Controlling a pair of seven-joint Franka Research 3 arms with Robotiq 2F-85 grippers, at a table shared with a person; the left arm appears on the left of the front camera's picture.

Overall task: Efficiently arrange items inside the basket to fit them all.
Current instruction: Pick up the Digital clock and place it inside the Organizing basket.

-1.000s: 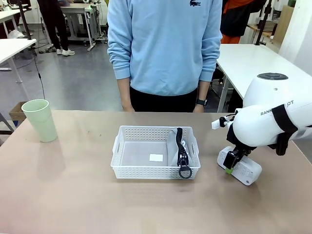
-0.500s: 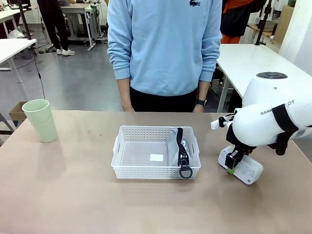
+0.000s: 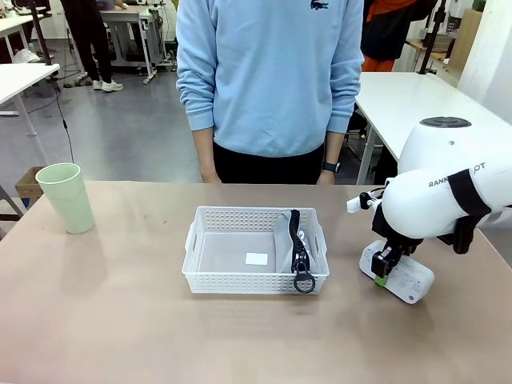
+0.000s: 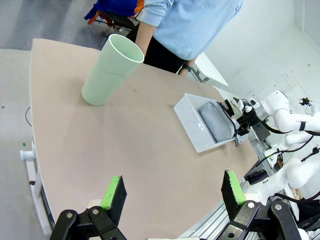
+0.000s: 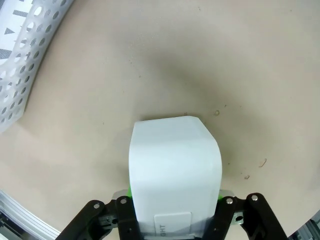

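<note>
Right gripper (image 3: 383,272) points down, straddling white device (image 3: 413,282) — grip unclear.

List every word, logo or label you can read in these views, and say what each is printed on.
"RANK" and "OT": partly hidden lettering on the right arm.
"GHT": the end of a word, on a label on the white device.
Crocodile logo, no words: on the person's sweatshirt.
White sticker in the basket: too small to read.

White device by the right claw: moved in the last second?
Yes, slightly: the device has shifted right, away from the basket.
</note>
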